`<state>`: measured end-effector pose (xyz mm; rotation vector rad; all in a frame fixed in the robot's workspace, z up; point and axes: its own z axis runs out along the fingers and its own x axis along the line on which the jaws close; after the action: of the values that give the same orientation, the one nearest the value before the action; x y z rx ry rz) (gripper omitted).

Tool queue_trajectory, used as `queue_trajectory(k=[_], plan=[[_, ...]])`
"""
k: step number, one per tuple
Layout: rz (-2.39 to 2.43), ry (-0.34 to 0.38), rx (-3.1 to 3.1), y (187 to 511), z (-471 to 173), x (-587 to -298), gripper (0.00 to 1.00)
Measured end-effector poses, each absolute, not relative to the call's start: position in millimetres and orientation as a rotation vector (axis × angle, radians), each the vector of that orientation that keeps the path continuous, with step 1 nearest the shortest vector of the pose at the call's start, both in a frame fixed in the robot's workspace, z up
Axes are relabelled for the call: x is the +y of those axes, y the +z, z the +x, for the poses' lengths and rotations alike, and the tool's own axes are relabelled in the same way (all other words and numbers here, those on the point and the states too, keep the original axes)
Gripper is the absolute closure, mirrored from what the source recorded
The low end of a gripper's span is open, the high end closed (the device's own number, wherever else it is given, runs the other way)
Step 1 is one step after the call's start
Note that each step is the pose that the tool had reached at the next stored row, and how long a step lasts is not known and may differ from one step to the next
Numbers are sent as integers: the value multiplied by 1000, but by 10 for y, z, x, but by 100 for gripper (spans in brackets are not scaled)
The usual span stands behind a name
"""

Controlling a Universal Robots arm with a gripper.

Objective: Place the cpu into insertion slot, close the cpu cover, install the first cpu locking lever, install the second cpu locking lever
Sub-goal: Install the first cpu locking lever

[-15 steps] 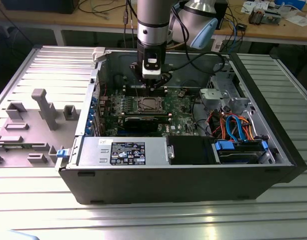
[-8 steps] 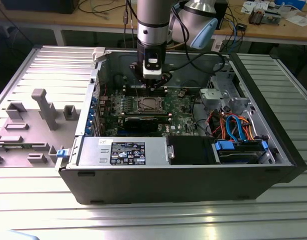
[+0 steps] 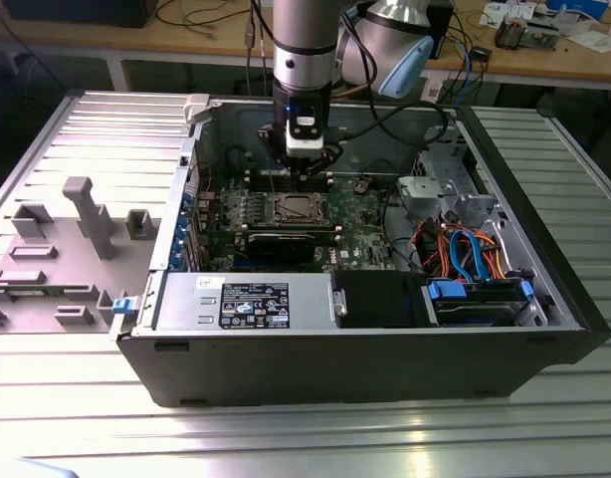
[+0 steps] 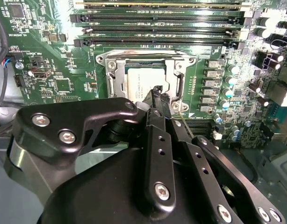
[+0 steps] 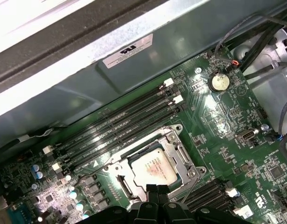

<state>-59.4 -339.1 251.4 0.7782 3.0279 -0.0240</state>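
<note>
Looking at the first wrist view, we see the gripper (image 5: 155, 189) with its fingers pressed together and nothing held between them. Its tips hang just over one edge of the cpu (image 5: 153, 167), which lies flat in the window of the cpu cover (image 5: 182, 154), beside the memory slots (image 5: 120, 127).
</note>
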Motion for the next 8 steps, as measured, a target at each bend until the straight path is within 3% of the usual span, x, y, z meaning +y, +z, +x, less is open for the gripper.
queue_trajectory(k=[8], plan=[[750,-24,3035,2514,-594,-3391,89]])
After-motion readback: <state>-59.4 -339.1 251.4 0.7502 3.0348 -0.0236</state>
